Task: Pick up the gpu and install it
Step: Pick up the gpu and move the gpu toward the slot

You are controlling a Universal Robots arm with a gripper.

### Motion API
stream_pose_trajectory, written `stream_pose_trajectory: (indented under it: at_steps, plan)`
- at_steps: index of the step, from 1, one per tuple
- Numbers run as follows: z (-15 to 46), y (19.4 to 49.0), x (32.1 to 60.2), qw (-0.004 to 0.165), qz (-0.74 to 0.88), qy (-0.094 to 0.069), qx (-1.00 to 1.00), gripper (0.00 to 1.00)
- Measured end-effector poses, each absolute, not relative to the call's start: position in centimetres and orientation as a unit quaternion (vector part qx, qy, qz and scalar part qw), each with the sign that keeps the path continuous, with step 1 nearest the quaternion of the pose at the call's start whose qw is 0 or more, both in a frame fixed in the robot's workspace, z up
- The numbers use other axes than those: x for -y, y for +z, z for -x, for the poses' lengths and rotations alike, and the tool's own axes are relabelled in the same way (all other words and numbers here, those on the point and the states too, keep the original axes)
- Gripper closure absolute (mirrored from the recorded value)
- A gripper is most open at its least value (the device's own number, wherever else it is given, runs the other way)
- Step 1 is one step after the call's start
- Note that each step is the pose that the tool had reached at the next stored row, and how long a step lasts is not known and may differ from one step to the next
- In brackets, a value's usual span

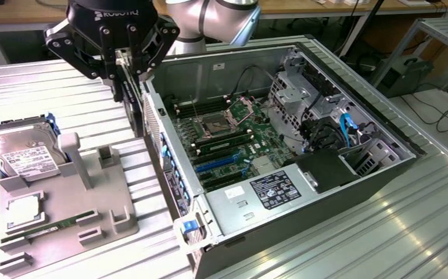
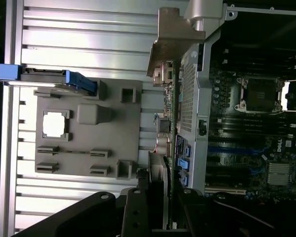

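The gpu (image 1: pixel 136 110) hangs edge-on as a thin dark slab from my gripper (image 1: pixel 131 75), which is shut on its upper edge. It is in the air just outside the near side wall of the open computer case (image 1: pixel 379 125), above the gap between the case and the grey holder tray (image 1: pixel 123 203). In the wrist view the gpu (image 2: pixel 169 123) runs as a narrow green edge with its silver end bracket (image 2: pixel 175 34) at the far end, alongside the case's perforated wall. The blue expansion slots (image 1: pixel 216 165) on the motherboard lie to the exterior view's right of the card.
The holder tray carries a hard drive (image 1: pixel 22 151) in a blue frame, a processor chip (image 1: pixel 24 210) and a RAM stick (image 1: pixel 49 228). Inside the case are the processor socket (image 1: pixel 212 125), a labelled power supply (image 1: pixel 274 192) and drive cages (image 1: pixel 316 99). Ribbed metal table all around.
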State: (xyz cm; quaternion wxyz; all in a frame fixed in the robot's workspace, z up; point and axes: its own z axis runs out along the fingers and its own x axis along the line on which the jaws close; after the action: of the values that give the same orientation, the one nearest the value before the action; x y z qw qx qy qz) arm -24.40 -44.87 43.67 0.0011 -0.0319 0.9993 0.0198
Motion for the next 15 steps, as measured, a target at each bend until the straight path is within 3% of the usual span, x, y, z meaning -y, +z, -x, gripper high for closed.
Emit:
stream_pose_trajectory:
  at_steps: [15]
  plan:
    - [21.5,43.7,44.9,0.001,0.032,0.02,-0.999,0.73]
